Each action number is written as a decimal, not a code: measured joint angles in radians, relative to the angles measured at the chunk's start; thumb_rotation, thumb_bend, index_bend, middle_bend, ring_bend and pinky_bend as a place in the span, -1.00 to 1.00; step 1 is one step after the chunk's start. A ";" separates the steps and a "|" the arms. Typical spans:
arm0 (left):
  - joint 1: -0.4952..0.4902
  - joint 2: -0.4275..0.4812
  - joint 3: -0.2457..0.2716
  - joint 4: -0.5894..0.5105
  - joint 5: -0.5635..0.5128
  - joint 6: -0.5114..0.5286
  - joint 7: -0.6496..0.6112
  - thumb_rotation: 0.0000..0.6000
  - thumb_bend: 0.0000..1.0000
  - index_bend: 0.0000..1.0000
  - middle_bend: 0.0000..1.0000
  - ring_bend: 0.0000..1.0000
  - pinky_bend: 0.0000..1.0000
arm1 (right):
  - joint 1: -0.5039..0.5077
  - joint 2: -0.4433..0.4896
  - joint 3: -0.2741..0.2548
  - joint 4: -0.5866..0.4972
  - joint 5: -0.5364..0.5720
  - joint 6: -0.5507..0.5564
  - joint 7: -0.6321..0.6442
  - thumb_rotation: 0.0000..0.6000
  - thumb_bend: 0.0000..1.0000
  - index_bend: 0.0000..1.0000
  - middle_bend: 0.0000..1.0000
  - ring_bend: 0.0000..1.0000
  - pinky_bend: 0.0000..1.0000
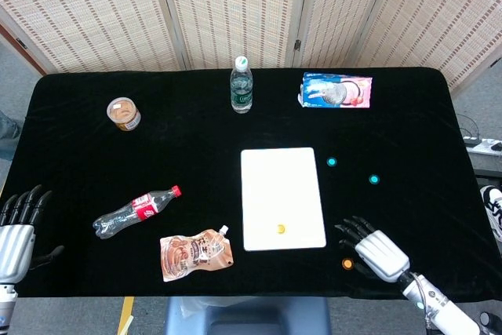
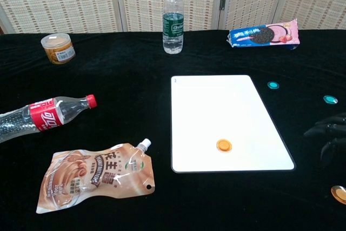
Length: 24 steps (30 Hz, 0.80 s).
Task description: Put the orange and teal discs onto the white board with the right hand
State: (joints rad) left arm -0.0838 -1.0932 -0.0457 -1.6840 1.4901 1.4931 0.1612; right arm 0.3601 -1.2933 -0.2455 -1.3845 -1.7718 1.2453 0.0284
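Hovering palm-down, right hand (image 1: 375,245) seemingly empty, fingers spread.

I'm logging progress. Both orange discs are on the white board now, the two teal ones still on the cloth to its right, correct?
Not quite: only one orange disc lies on the white board. The second orange disc is on the black cloth beside the right hand, as the head view shows. Both teal discs are off the board.
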 measured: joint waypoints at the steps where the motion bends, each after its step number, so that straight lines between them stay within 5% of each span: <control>1: 0.000 0.000 0.000 0.001 -0.001 0.000 -0.002 1.00 -0.69 -1.00 -1.00 -1.00 -1.00 | -0.008 -0.012 -0.003 0.016 -0.006 0.005 0.002 1.00 -0.24 -0.26 -0.72 -0.91 -1.00; 24: 0.018 -0.009 0.011 0.049 -0.001 0.012 -0.059 1.00 -0.69 -1.00 -1.00 -1.00 -1.00 | -0.030 -0.077 0.007 0.101 -0.032 -0.013 -0.018 1.00 -0.24 -0.12 -0.70 -0.90 -1.00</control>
State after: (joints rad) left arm -0.0659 -1.1017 -0.0344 -1.6354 1.4887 1.5052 0.1022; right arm 0.3298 -1.3707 -0.2381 -1.2832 -1.8038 1.2321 0.0105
